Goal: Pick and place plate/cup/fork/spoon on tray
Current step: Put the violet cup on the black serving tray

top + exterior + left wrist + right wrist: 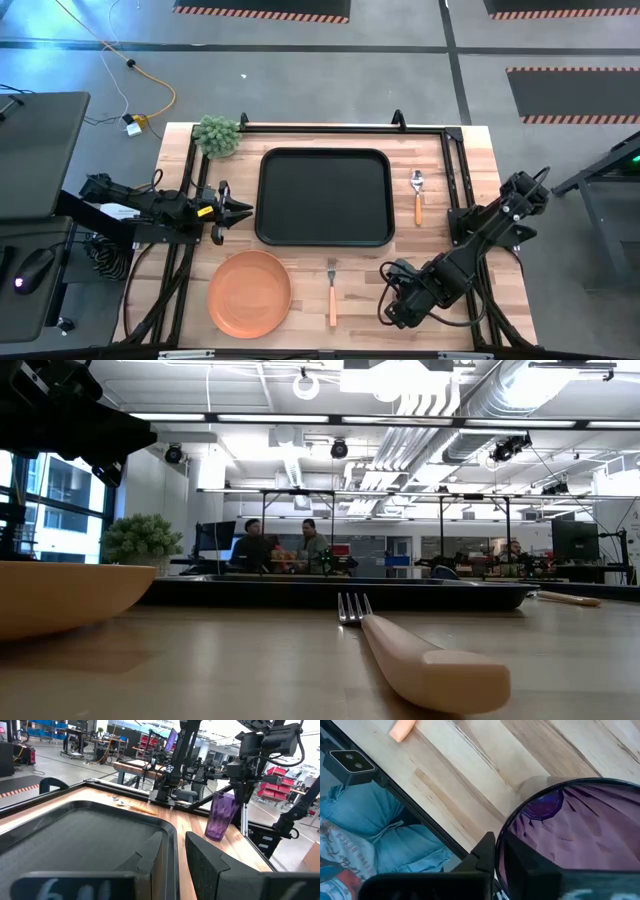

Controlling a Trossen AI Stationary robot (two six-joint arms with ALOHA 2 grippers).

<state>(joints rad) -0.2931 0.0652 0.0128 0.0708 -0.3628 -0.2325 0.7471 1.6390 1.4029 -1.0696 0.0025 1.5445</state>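
The black tray (325,195) lies at the table's far middle. The orange plate (250,293) rests on the table near the front left. The fork (332,290) lies right of the plate, tines toward the tray. The spoon (418,195) lies right of the tray. My right gripper (395,300) is at the front right, shut on the purple cup (221,815), which it hides in the high view. My left gripper (222,207) is open and empty beside the tray's left rim. My right gripper comes at the cup from above, pointing down. One finger (485,855) stands outside the rim (502,837), and the other shows dark inside the cup, with the wall between them. In the left wrist view the cup stands about upright with its base (216,838) at the table top.
A small green plant (217,135) stands at the far left corner. A black frame rail (455,170) runs along the table's far and right sides. Bare wood lies between the fork and the right gripper. People sit beyond the table in the low view (280,545).
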